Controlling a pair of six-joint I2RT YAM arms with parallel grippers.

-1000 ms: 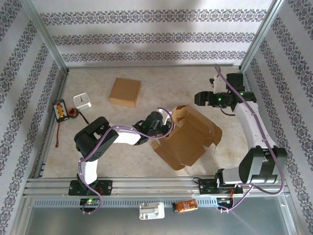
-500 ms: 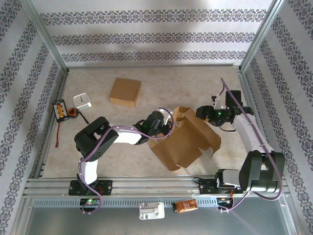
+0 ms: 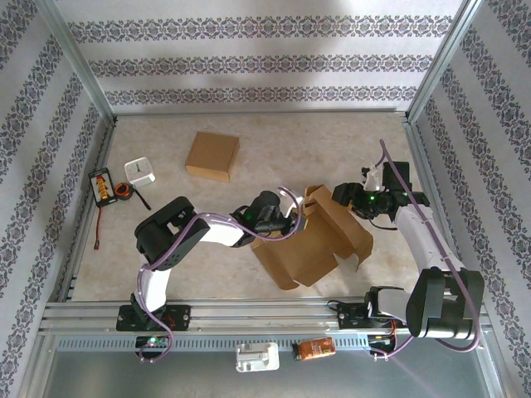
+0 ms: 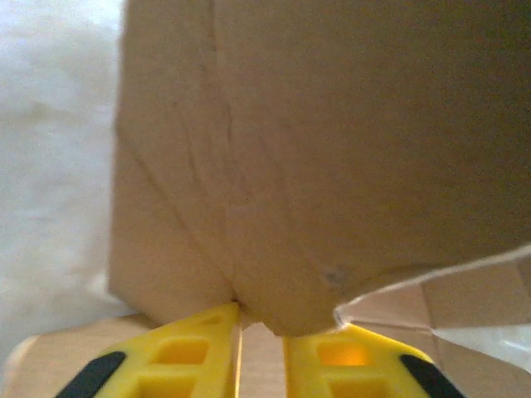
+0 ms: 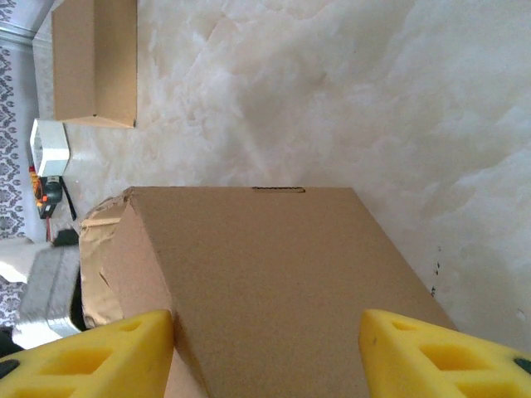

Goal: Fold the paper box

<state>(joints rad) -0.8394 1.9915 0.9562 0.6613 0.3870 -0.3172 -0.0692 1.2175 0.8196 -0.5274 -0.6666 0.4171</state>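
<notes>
The partly closed right gripper (image 3: 343, 198) has swung down to the brown cardboard box (image 3: 309, 249) mid-frame, joining the left gripper (image 3: 299, 217), whose grip is unclear, so folding can likely start.

Part-folded paper box (image 3: 311, 249), left claw (image 3: 295, 218) at its left side, right claw (image 3: 342, 197) at its far-right corner, closed box (image 3: 212, 156) behind

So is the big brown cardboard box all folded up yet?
Not yet: the big brown cardboard box has loose flaps sticking out on its right side.
</notes>
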